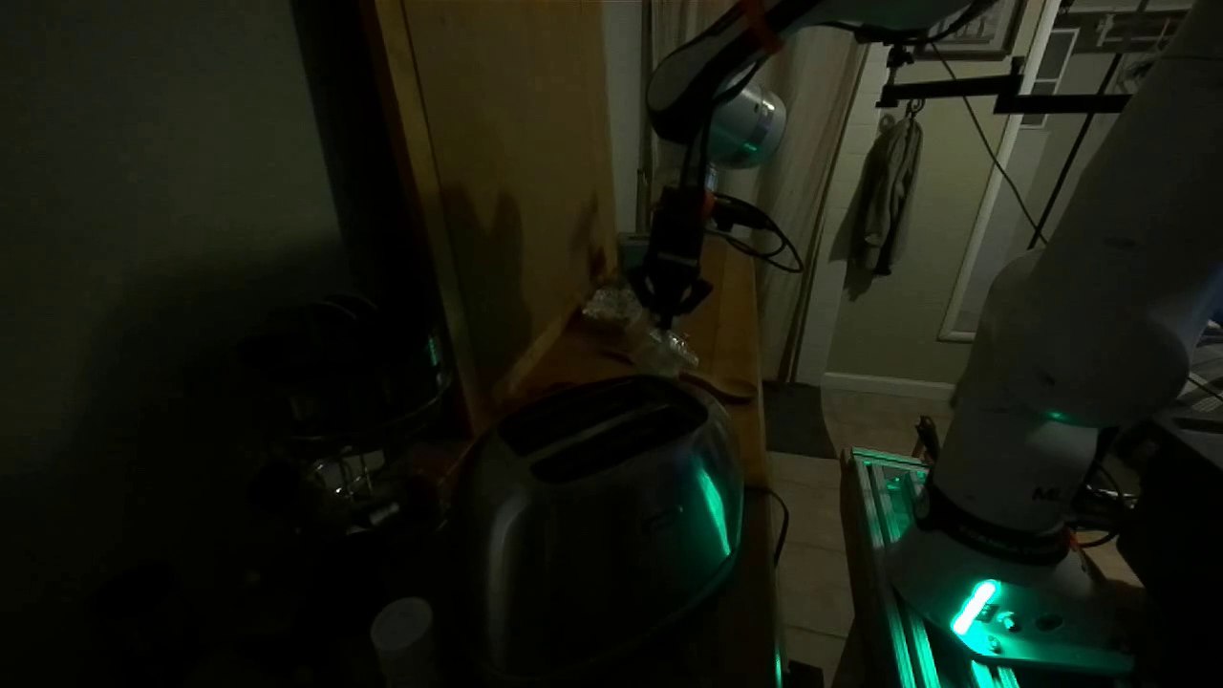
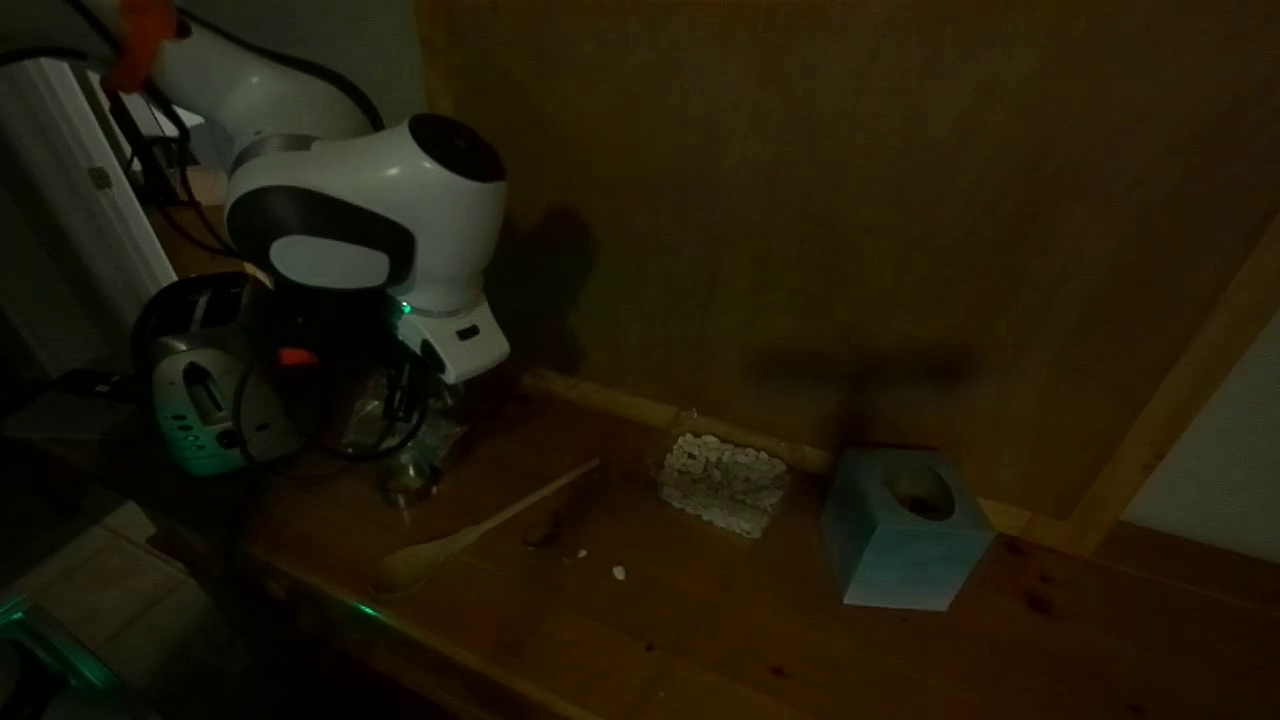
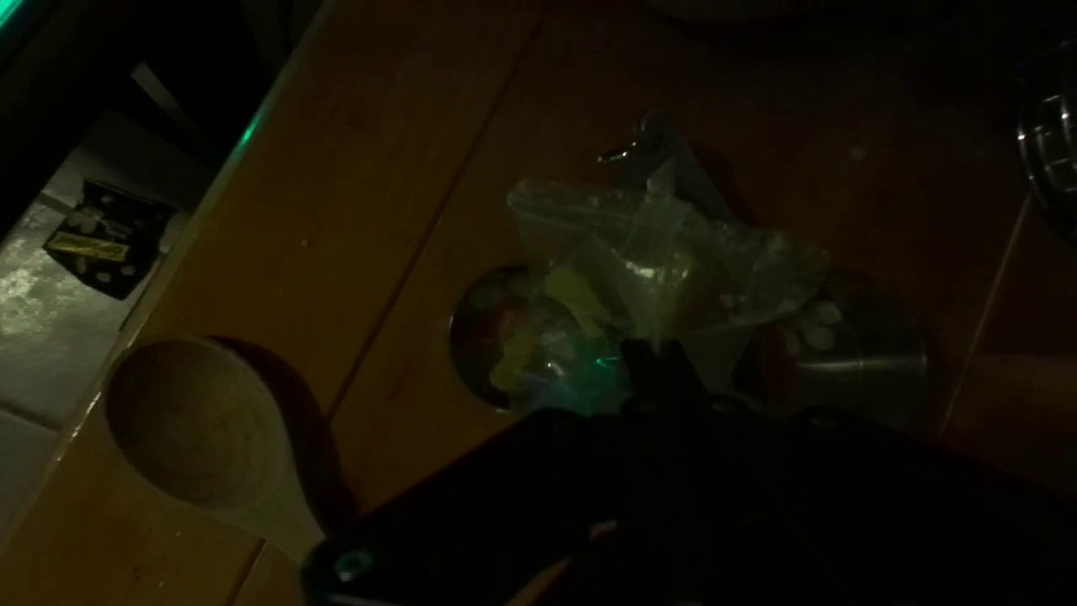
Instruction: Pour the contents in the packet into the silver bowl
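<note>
At the left of an exterior view, a metallic toaster is picked out by green light on its near end, its slots turned upward. Just right of it, beneath the white arm, the key spot is reached: the packet, clear and crumpled, is pinched by the tool, whose tips are pressed together on it, as is shown in the wrist view. There, to the left of the tips, a round silver bowl is partly covered by the packet; whether the two are touching cannot be told. To the right, a second silver vessel is partly blocked by the tool, pale spots seen at its left end, its outline half lost in the dark.

Back in the exterior view, moving right: a wooden spoon is stretched across the counter, its scoop placed close to the near edge, its handle pointed toward the right and the far side. Right of the scoop, two loose pale pieces are spotted on the counter. Further right, over on the far side, a clear container is filled with pale bits, set just beside the wooden panel. And at the right, well apart from the tool, a pale blue tissue box is seen upright, its oval hole turned upward.
</note>
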`<state>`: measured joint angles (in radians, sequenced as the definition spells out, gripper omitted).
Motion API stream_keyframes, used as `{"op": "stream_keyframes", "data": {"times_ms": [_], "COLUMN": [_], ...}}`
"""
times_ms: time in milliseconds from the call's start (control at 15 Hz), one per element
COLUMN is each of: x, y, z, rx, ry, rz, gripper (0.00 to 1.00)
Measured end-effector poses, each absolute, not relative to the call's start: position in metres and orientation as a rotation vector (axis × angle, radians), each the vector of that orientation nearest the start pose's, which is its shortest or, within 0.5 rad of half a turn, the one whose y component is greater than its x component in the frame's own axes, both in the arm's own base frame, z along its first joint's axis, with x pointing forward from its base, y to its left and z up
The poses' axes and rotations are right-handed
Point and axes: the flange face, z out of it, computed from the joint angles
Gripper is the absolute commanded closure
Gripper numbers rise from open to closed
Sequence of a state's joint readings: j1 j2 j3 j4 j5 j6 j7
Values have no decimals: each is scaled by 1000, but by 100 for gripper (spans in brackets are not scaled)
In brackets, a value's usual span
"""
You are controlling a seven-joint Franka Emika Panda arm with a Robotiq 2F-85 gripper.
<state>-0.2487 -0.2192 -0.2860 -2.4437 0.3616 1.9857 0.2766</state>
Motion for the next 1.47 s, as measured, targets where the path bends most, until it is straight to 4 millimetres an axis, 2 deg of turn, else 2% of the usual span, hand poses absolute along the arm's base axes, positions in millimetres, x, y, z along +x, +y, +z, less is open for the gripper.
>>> {"op": "stream_keyframes", "data": {"times_ms": [867, 1467], "x": [380, 384], "y": [-197, -197], "z": [363, 349], "rx": [-2388, -2395], "ry": [1267, 1279], "rz": [335, 354], "gripper": [99, 99]}}
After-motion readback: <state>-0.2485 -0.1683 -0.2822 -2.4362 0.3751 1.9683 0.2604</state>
